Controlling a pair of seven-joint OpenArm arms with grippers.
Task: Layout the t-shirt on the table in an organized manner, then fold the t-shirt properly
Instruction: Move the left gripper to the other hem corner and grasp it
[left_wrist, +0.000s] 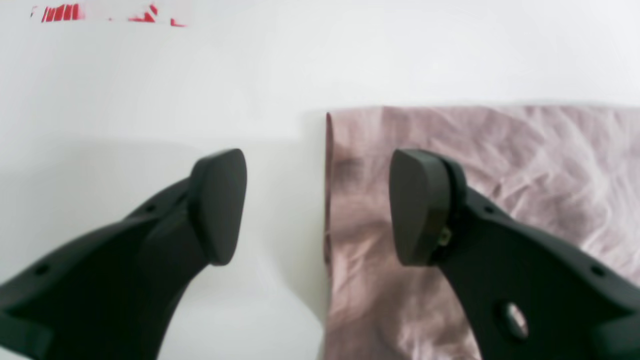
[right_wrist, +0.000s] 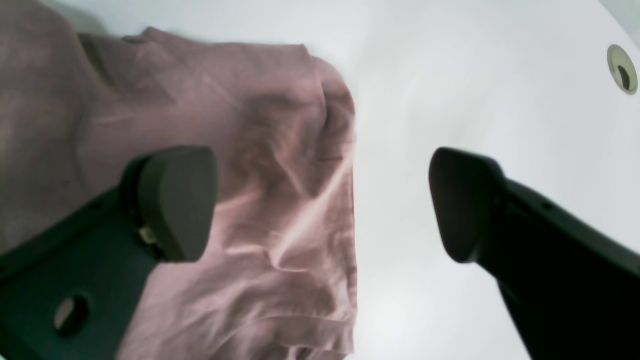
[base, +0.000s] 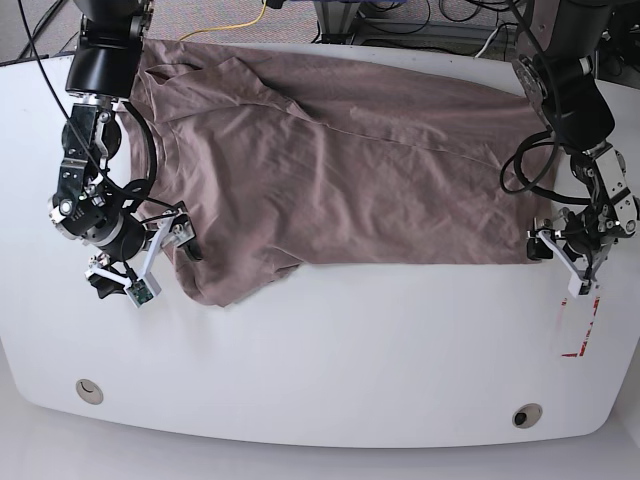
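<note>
Black left pincer (left_wrist: 317, 205), jaws apart, straddles the hem edge of the dusty mauve t-shirt (base: 330, 170) spread wrinkled on the glossy white table (base: 330, 380); the right pincer (right_wrist: 322, 200) gapes astride its sleeve; folding seems unstarted.

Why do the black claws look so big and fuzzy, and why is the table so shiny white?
In the left wrist view the left tool sits right by the lens, so it looms large and soft, while the red mark stays distinct. In the right wrist view the right tool blurs too, shading the t-shirt. In the base view the table is evenly lit and sharper.
</note>
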